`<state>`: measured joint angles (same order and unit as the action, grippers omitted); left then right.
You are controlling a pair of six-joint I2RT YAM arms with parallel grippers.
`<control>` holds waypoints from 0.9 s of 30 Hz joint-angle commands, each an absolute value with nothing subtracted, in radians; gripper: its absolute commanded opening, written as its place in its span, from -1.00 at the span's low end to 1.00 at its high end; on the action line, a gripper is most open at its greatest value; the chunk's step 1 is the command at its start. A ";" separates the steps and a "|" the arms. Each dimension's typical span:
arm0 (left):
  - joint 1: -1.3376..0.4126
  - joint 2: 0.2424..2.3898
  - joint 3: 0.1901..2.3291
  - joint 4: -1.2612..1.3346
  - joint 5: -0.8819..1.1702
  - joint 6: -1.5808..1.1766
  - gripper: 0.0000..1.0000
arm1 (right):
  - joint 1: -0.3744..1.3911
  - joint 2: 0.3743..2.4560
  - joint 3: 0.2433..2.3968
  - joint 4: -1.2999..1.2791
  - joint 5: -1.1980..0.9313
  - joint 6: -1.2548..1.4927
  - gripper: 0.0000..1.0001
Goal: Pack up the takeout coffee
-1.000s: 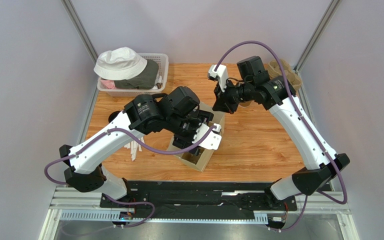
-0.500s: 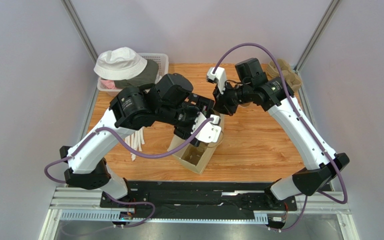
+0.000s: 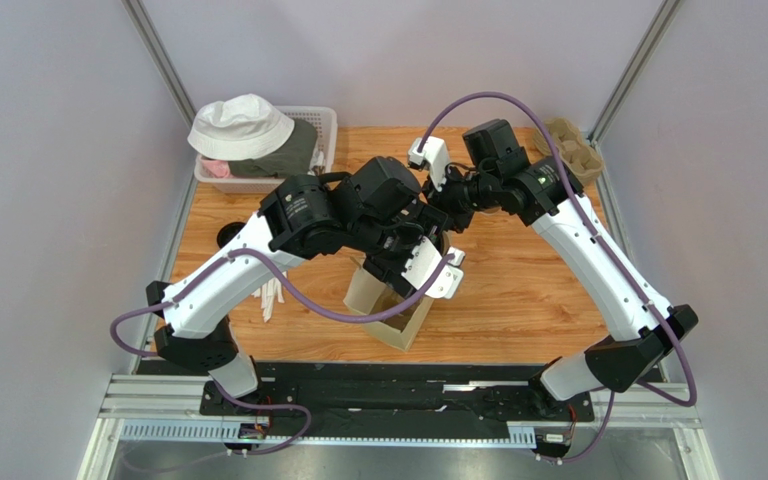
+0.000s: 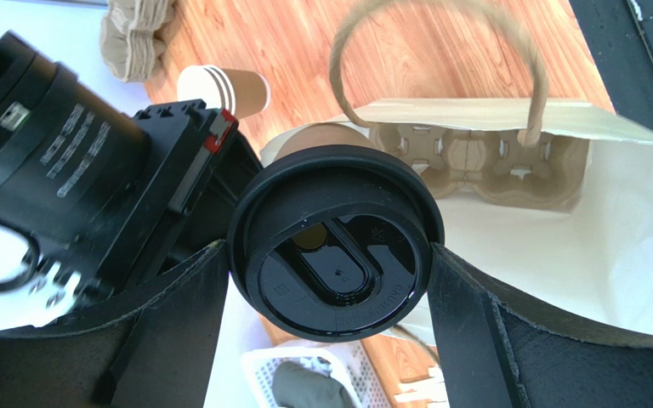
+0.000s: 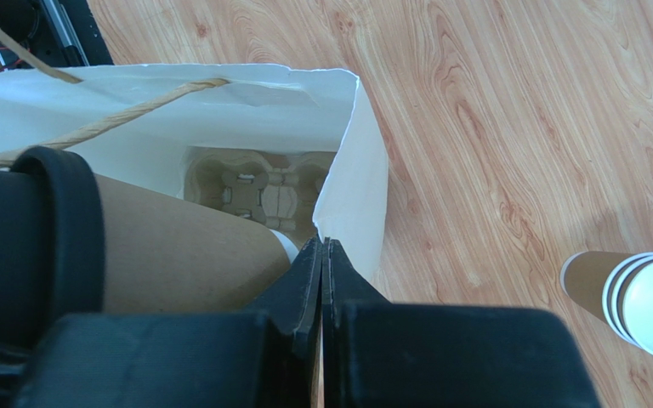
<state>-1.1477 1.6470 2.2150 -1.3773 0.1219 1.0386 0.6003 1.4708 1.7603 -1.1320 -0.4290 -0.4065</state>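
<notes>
The takeout coffee (image 4: 336,242), a tan cup with a black lid, is clamped between my left gripper's (image 4: 328,250) fingers. It hangs tilted over the open mouth of the brown paper bag (image 4: 559,246). A pulp cup tray (image 4: 474,161) lies at the bag's bottom. My right gripper (image 5: 321,242) is shut on the bag's rim (image 5: 355,170), with the cup's tan side (image 5: 177,255) just left of it. From above, the left gripper (image 3: 428,262) covers the bag (image 3: 393,320) and the right gripper (image 3: 445,218) meets it at the bag's far edge.
A stack of paper cups (image 5: 636,297) stands on the wooden table behind the bag. A white basket with a hat (image 3: 258,140) is at the back left. Spare pulp trays (image 3: 573,140) are at the back right. White sticks (image 3: 273,295) lie left of the bag.
My left arm has risen a little with the coffee, still over the bag's mouth. My right gripper has stayed in place, still holding the bag's rim. The bag has shifted slightly.
</notes>
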 commanded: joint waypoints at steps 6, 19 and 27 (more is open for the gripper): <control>-1.164 1.640 2.172 -1.591 0.031 1.103 -0.55 | 0.612 1.451 1.776 -1.134 -0.394 -0.371 -1.00; -1.169 1.568 1.864 -1.500 0.046 1.132 -0.56 | 0.614 1.411 1.735 -1.135 -0.425 -0.350 -1.00; -1.170 1.507 1.763 -1.440 0.052 1.150 -0.56 | 0.614 1.375 1.692 -1.144 -0.422 -0.353 -1.00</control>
